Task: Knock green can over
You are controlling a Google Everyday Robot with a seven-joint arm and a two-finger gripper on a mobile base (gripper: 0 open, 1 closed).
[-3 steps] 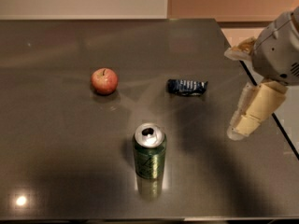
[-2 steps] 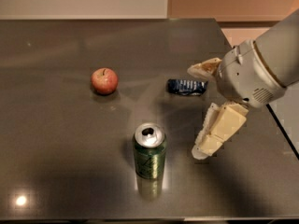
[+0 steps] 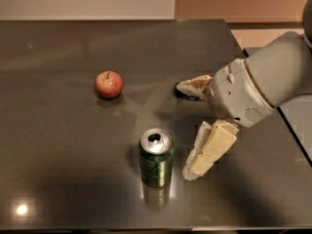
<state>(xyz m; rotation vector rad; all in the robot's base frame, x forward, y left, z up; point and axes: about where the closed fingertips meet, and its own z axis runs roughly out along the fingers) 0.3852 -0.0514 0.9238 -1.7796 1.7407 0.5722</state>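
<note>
The green can (image 3: 156, 159) stands upright on the dark table (image 3: 73, 179), near the front, with its silver top facing up. My gripper (image 3: 185, 130) is just to the right of the can, a small gap away. It is open: one cream finger (image 3: 209, 150) reaches down beside the can, and the other finger (image 3: 194, 85) points left, farther back. It holds nothing.
A red apple (image 3: 108, 84) sits behind and left of the can. A small dark packet (image 3: 183, 95) is mostly hidden under the far finger. The table's right edge (image 3: 292, 135) runs under my arm, and its front edge lies close below the can.
My gripper has moved left across the table, from near the right edge to just beside the can. The can, apple and packet have not moved.
</note>
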